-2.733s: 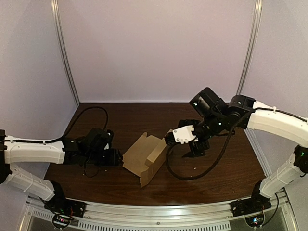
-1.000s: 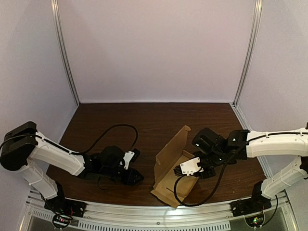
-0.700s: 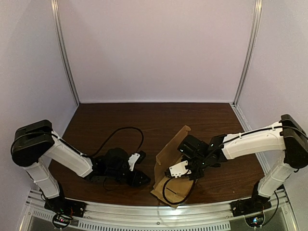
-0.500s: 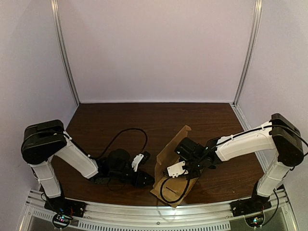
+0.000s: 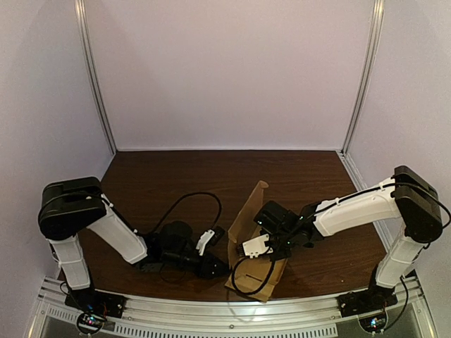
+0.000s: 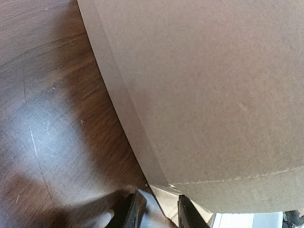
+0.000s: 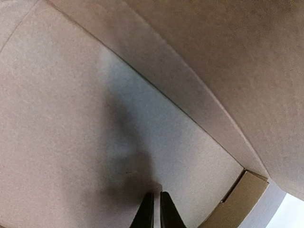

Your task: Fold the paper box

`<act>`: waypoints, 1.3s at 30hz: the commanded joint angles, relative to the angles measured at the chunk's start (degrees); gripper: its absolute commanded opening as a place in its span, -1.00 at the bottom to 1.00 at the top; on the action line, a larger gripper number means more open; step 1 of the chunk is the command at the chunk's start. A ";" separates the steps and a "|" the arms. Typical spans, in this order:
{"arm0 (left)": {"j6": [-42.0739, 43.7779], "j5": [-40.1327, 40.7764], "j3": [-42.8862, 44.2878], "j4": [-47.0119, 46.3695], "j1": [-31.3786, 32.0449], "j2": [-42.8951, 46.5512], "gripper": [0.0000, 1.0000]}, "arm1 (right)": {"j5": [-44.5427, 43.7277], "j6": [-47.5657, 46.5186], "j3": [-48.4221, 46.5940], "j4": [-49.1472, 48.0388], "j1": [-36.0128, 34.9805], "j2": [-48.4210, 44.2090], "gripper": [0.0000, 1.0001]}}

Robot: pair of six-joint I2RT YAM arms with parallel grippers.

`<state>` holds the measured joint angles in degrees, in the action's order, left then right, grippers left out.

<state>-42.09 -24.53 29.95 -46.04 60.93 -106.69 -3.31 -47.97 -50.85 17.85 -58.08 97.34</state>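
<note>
Pinning down the floor panel of the paper box [image 5: 246,215], with the fold judged not far along.
Pressing with right gripper [image 7: 153,203], fingers squeezed together, tips on the inner panel and one raised wall just beyond them; reaching in with left gripper [image 6: 159,209], fingers parted a little, low over the table [image 6: 42,118], hard against the outer wall and bottom corner dead ahead, apparently clamped on nothing. Done, seemingly: one side stood upright. Left to do: raising the other walls, tucking flaps, closing up.

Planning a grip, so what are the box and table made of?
Box: apparently thin brown cardboard, matte; fibrous grain and scored fold line show. Table: dark wood or wood-look laminate, semi-gloss; grain streaks, light glare and fine scratches.
</note>
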 commanded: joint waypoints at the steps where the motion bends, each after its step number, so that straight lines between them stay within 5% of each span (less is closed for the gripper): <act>1: 2.59 -0.93 1.03 4.52 1.70 0.62 -0.35 | 1.02 1.20 1.65 2.10 0.34 2.16 -0.89; 14: 5.42 11.97 9.10 17.44 2.88 -0.03 -0.39 | 3.02 2.30 1.63 4.25 0.16 0.82 -0.86; 26: 11.30 36.73 6.23 16.21 2.83 5.53 -0.39 | 6.19 6.72 -1.33 13.23 0.25 -8.75 -0.65; 34: 21.42 42.25 9.14 23.07 2.68 7.42 -0.39 | 11.06 2.98 -9.01 30.13 0.41 -24.21 -0.12; 39: 18.59 42.17 8.67 30.77 2.71 12.68 -0.38 | 7.39 -1.74 -19.73 35.45 2.63 -22.03 0.30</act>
<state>-23.49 15.38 37.87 -22.06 63.90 -98.83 5.96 -45.47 -64.90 46.28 -57.23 73.01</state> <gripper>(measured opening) 0.305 0.596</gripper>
